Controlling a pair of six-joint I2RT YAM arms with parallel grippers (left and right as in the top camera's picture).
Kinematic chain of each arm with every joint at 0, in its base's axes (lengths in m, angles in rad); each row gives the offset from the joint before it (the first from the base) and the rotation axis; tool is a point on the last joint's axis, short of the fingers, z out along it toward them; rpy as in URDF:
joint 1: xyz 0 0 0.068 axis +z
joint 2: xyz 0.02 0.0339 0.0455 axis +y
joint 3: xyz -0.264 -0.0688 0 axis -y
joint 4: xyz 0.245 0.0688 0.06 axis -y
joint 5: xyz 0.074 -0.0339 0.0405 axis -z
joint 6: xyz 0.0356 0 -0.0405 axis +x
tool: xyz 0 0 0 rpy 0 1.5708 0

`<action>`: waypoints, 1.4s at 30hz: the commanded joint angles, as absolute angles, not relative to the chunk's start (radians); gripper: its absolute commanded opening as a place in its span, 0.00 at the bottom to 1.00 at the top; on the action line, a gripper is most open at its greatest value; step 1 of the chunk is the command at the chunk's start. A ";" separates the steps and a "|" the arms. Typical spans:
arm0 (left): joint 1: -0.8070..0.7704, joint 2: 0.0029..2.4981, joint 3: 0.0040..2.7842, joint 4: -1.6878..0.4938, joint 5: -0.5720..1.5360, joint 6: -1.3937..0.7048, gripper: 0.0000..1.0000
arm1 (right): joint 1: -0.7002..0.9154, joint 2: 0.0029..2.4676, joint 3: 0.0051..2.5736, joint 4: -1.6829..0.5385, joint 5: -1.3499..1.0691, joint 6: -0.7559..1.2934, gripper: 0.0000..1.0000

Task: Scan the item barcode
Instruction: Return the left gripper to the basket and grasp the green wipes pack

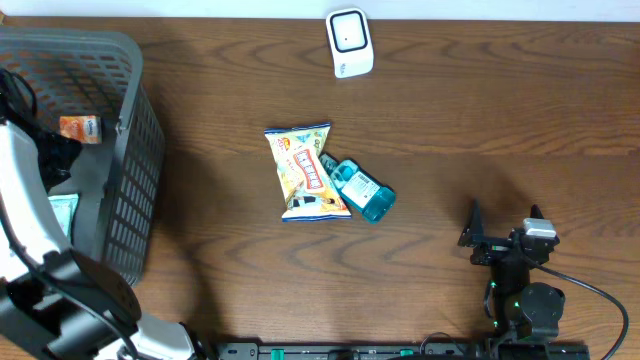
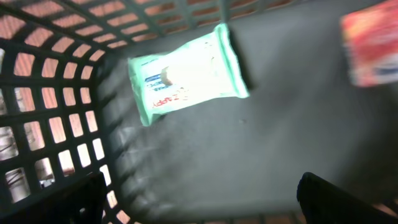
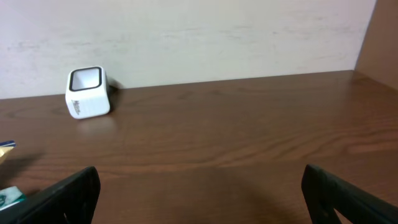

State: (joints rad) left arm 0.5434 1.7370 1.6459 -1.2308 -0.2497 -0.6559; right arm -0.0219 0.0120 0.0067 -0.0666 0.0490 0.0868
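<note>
Left pincer hangs inside the dark grey plastic lattice basket, jaws spread wide, nothing between them. Right pincer is raised over the brown wood-grain table, jaws equally wide and empty. The likely task item, a pale green flat foil packet, lies on the basket floor ahead of the left pincer and slightly to its left, apart from both fingers. A small orange-red printed packet lies further ahead and off to the right. The white cube-shaped barcode scanner with a dark window stands far ahead and left of the right pincer, close to the wall. A yellow crinkled snack bag and a teal-blue clear plastic bottle, touching each other, lie on the table between the two pincers. Progress, as judged: early. No item is gripped, lifted or presented to the scanner; grasping, carrying across and turning the barcode to the window are all left. Clearance: the lattice wall rises close on the left pincer's left side, so a lift should go straight up over the rim. The right pincer has open table ahead, with the scanner off to the left.
</note>
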 commanded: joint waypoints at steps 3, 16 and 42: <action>0.550 1.840 1.631 -1.241 -0.317 -0.710 0.98 | -0.012 0.007 0.005 -0.070 0.054 0.089 0.99; 0.566 1.884 1.484 -1.163 -0.410 -0.824 0.98 | -0.012 0.007 0.005 -0.070 0.054 0.089 0.99; 0.573 1.948 1.344 -0.754 -0.403 -0.622 0.98 | -0.012 0.007 0.005 -0.070 0.054 0.089 0.99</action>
State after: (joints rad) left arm 0.5686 1.8961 1.3514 -0.7525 -0.3916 -0.6296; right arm -0.0219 0.0120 0.0063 -0.0666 0.0490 0.0868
